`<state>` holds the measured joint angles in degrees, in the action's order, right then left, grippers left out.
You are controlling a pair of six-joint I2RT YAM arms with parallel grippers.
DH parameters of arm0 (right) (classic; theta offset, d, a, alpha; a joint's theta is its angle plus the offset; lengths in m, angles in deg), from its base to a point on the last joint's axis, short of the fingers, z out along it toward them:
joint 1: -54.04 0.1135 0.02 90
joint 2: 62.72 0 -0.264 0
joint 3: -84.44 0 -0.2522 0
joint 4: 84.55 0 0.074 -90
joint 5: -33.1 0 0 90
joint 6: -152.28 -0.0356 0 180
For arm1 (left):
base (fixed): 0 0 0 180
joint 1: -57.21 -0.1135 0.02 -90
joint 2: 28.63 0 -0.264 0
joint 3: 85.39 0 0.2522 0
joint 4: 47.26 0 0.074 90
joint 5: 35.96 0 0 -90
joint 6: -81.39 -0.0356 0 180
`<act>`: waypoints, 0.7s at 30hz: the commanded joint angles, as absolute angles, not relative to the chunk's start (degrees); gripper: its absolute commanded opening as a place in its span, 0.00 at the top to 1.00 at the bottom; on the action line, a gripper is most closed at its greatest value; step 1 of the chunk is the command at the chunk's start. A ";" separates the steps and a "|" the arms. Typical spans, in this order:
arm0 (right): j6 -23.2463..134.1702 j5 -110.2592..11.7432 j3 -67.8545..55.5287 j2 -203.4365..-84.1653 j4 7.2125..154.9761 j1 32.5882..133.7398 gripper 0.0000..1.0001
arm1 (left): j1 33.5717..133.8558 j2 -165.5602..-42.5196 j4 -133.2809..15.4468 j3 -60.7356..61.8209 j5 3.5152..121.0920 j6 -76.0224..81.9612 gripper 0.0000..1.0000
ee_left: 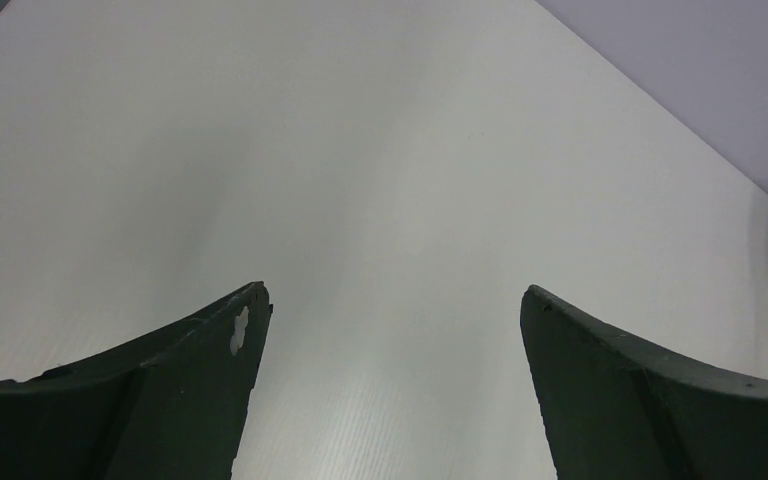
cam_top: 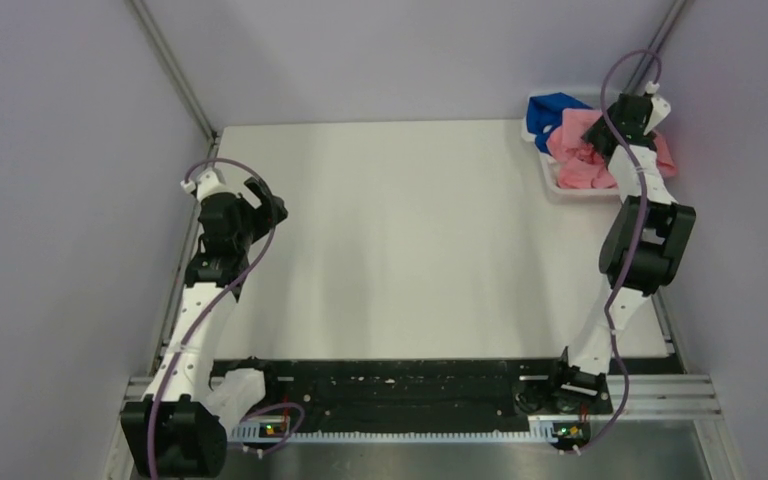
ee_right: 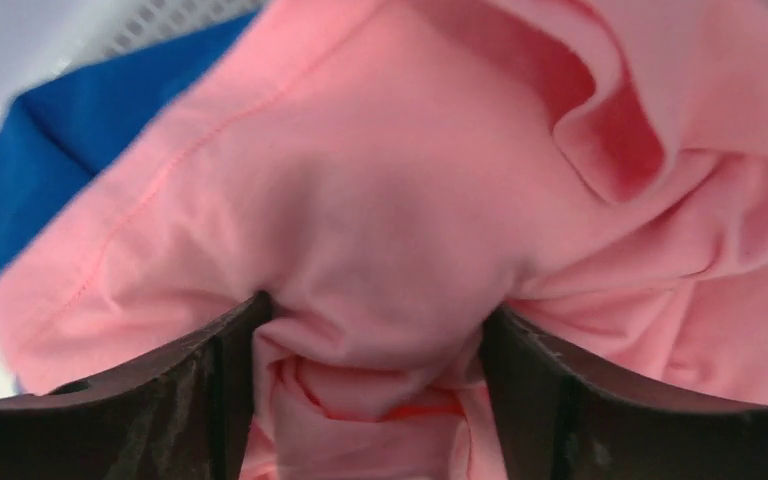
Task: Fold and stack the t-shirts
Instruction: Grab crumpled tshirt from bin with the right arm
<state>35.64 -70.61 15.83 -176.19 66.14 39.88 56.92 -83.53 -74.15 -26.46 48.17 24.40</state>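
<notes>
We're right at the start here: our right gripper (ee_right: 380, 312) is down in the white basket (cam_top: 552, 180) at the far right corner, fingers closing on a bunch of the salmon-pink t-shirt (ee_right: 390, 170), which lies partly over the royal blue t-shirt (ee_right: 40, 200). Our left gripper (ee_left: 392, 300) hangs wide open over the table (cam_top: 410, 250). Nothing looks folded or stacked yet, so every shirt is left to do

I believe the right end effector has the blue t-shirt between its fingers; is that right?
Not quite: the right wrist view shows the salmon-pink t-shirt between the fingers of the right end effector; the blue t-shirt lies beside it.
</notes>
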 commanded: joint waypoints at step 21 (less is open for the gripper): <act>41.99 -55.36 22.74 -144.73 64.27 41.40 1.00 | 56.95 -78.39 -71.68 -24.45 49.32 23.56 0.01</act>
